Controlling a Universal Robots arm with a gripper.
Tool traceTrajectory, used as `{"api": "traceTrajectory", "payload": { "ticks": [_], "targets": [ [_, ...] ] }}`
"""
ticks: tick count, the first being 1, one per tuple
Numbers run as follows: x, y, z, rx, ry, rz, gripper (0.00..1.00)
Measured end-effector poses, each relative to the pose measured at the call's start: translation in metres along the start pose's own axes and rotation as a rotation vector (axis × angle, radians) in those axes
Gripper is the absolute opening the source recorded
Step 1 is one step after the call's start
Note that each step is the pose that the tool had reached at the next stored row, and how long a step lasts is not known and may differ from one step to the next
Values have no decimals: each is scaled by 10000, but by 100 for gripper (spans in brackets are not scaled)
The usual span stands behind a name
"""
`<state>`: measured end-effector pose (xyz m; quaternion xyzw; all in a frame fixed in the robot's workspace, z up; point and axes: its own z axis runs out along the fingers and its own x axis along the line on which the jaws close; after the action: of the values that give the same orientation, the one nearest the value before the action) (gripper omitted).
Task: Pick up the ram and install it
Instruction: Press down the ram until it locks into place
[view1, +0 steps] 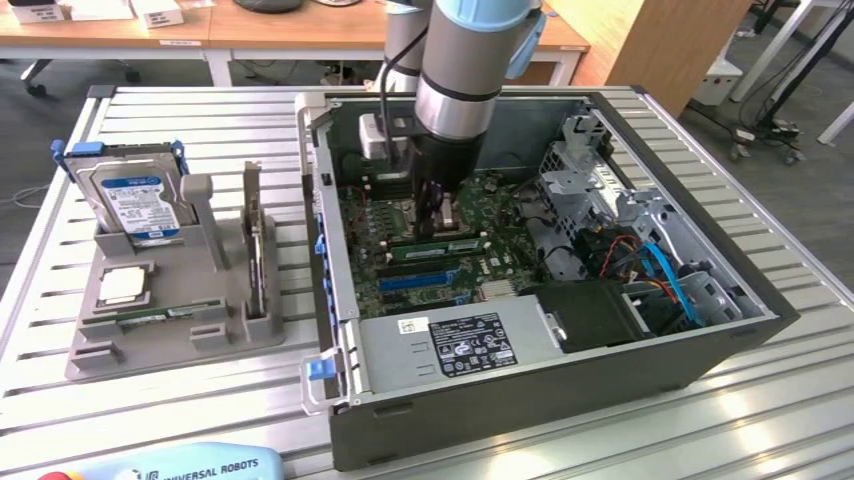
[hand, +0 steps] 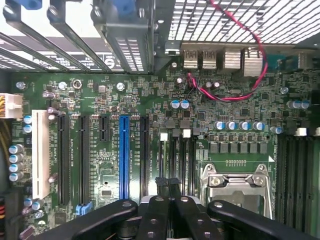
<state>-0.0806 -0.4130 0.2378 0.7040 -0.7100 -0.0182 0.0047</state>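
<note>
Seating the ram: the green ram (view1: 443, 243) lies lengthwise along the memory slots inside the open case (view1: 534, 390), between the blue slot (hand: 124, 155) and the processor socket (hand: 235, 182). I cannot tell whether it is fully clicked home.
Pincer: my pincer (view1: 430, 222) is drawn narrow, and in the wrist view its fingertips (hand: 161, 184) are together with nothing seen between them. It hangs right over the ram's middle; whether it touches the top edge I cannot tell.
Step, as I judge it: pressing the stick down into its slot, not carrying it.
Doing it well: I should push straight down on the top edge, in line with the slot, so the stick does not lean toward the socket or the blue slot.
Evenness: pressure near the middle should sink both ends together; a push off-centre could leave one end raised.
Risk: a skewed stick could bind or strain the motherboard (hand: 150, 115).
Surroundings: the grey holder (view1: 174, 320) stands well apart from the case on the worktop (view1: 174, 400).
</note>
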Motion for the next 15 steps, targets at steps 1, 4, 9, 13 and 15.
{"api": "traceTrajectory", "payload": {
  "ticks": [1, 4, 9, 13, 15],
  "targets": [
    [0, 0, -18, 0, 2, 0, 10],
    [-1, 2, -72, 0, 10, 0, 10],
    [-3, 5, -161, 1, 25, 0, 10],
    [-4, 7, -218, 0, 33, 1, 10],
    [-4, 7, -219, 1, 32, 1, 10]
  ]
}}
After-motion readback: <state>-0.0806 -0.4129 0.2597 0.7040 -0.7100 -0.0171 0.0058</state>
